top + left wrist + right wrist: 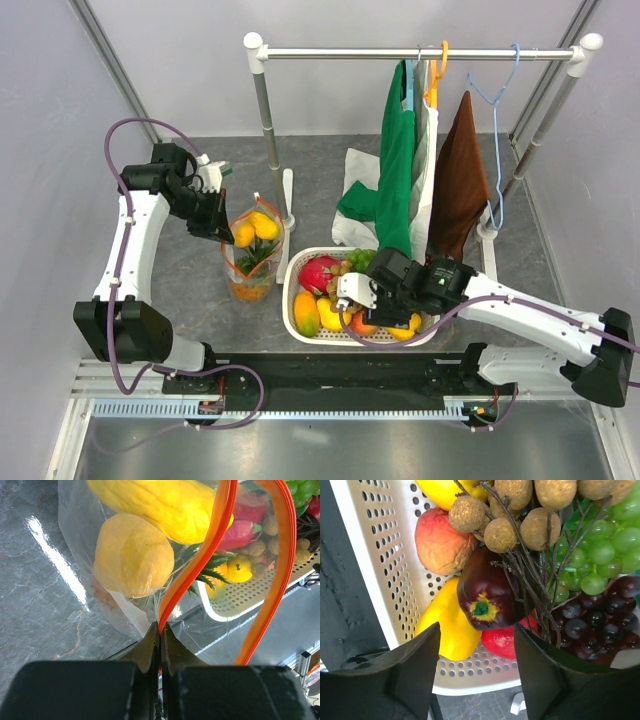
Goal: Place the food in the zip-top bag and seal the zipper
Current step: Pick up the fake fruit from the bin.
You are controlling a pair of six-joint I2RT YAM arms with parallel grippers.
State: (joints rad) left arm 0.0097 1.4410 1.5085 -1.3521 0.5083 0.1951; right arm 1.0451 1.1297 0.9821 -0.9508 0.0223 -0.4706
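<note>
Left jaws pinch one of the zipper's two strips at the side of the open mouth.

Grey marbled table (190, 290). Standing on it: zip-top bag (250, 270) left of centre, white perforated basket (290, 312) just beside it to the right. Clothes rack (268, 130) feet behind both, white cloth (357, 165) bunched between the posts.

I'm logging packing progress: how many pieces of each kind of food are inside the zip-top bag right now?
yellow lemon-like pieces: 2
orange pineapple: 1
total in the zip-top bag: 3
</note>
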